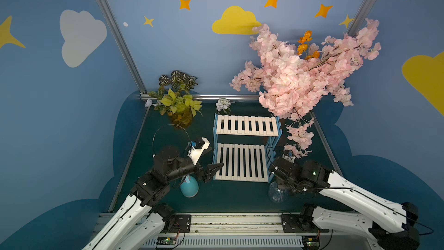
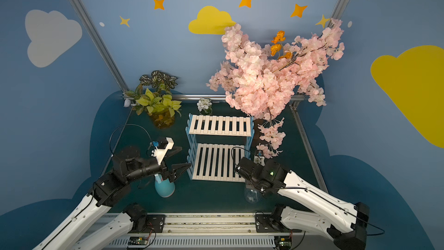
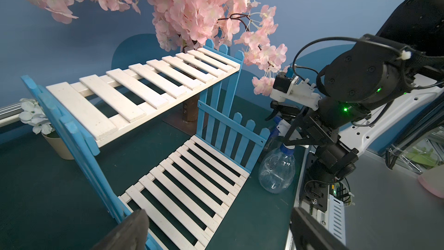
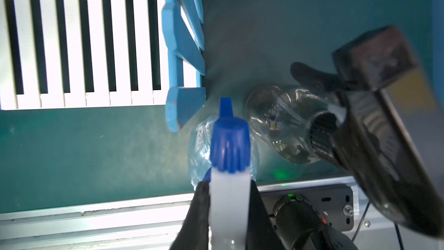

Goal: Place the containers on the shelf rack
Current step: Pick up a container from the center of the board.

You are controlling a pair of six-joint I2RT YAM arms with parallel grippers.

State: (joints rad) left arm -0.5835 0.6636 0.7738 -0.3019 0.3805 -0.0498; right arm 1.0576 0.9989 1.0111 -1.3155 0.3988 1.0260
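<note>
Progress: nothing placed yet. Both white slatted tiers of the shelf rack are bare in both top views.

- Clear bottle: on the counter near its front edge, just beside the rack's front right post. The right gripper is closed on its white spray head, a finger on each side. Base looks down on the counter, not lifted.
- Dark smoky bottle: just beside the clear one, toward the counter's right edge. Untouched; can't tell if it is upright.
- Teal bottle: near the front edge toward the left, under the left arm.
- Left gripper: wide open, empty, hovering by the rack's front left corner.

Left to do: all three placements. First lift looks imminent.
</note>
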